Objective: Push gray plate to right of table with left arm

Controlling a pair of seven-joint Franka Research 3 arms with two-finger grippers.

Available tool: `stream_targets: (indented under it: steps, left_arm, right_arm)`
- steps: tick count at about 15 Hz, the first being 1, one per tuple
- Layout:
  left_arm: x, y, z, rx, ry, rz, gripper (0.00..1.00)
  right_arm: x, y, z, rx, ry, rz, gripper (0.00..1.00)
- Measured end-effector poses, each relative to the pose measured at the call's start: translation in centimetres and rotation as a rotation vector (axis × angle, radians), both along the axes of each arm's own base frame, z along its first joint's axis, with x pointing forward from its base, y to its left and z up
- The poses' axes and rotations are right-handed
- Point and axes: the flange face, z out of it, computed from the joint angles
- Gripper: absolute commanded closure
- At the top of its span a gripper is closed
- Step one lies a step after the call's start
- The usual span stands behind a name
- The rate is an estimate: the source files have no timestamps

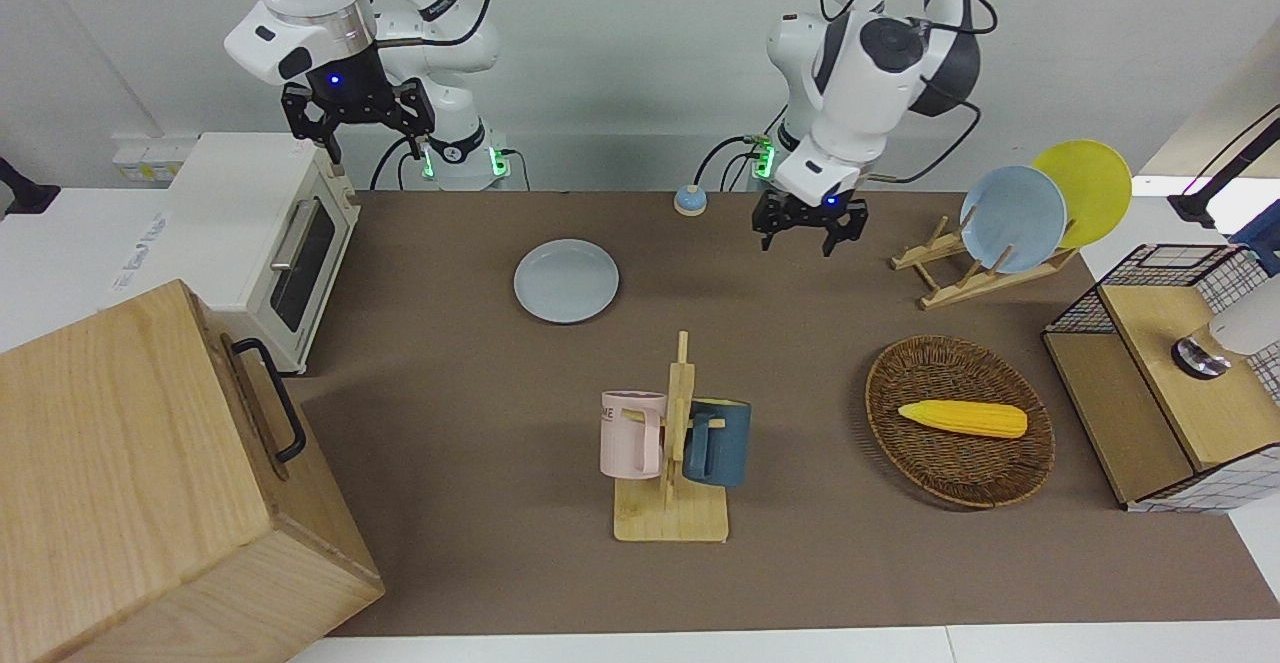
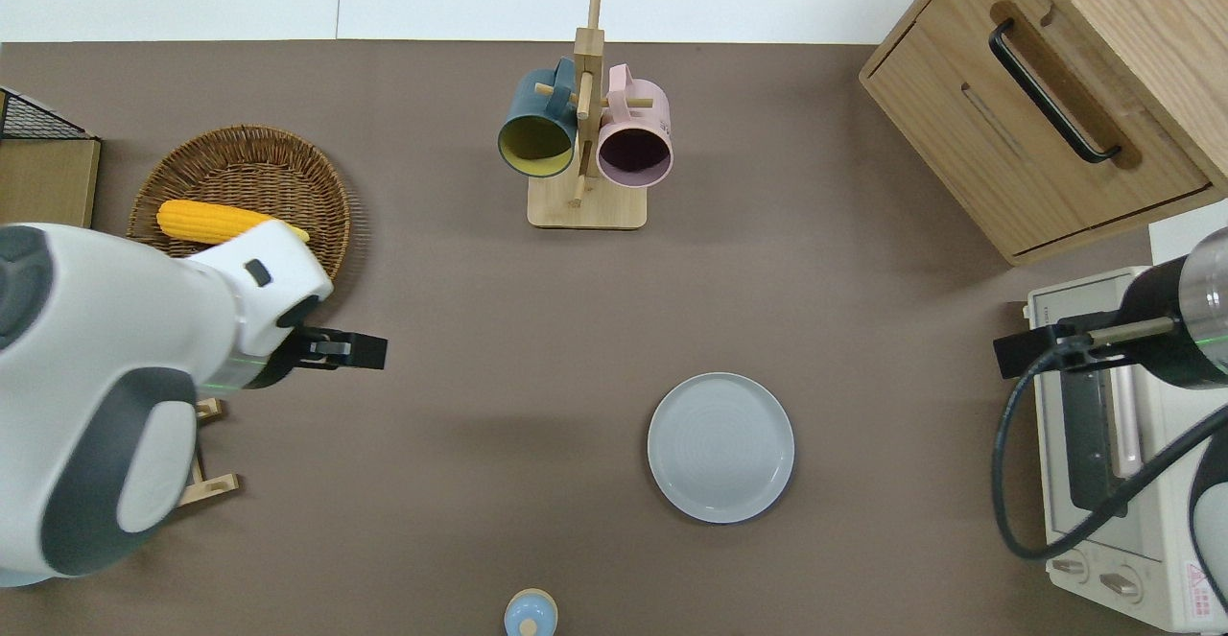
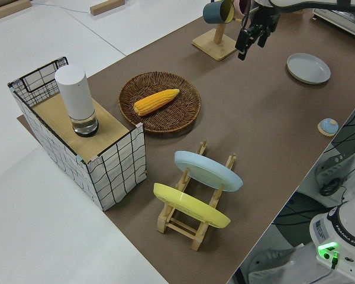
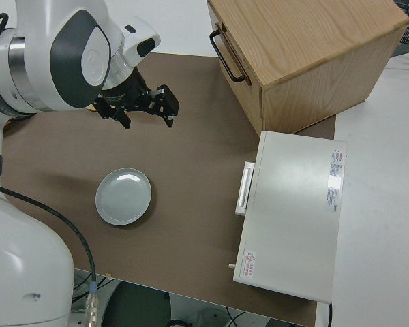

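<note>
Gray plate (image 2: 720, 447) lies flat on bare table (image 2: 480, 348).

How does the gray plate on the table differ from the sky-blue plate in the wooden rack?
The gray plate lies flat on the table; the sky-blue plate stands tilted on edge in the wooden rack. The gray one is paler, and sits alone, while the sky-blue one has a yellow plate beside it. Both are round and plain.

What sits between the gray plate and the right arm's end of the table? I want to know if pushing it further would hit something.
Only bare brown table lies beside the gray plate that way until the white toaster oven at that end.
</note>
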Motion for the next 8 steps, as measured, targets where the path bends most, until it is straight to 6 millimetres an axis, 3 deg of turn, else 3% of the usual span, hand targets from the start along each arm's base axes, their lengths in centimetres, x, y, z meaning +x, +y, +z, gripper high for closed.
stream_targets:
  steps: [2,8]
  left_arm:
    - [0.6,2.5,1.8,0.026,-0.013,0.005,0.01]
    - [0.8,6.2,8.1,0.054,-0.012,-0.002,0.01]
  right_arm:
    - [0.0,0.0,0.0,0.000,0.000,0.000,0.005]
    - [0.0,0.0,0.0,0.000,0.000,0.000,0.005]
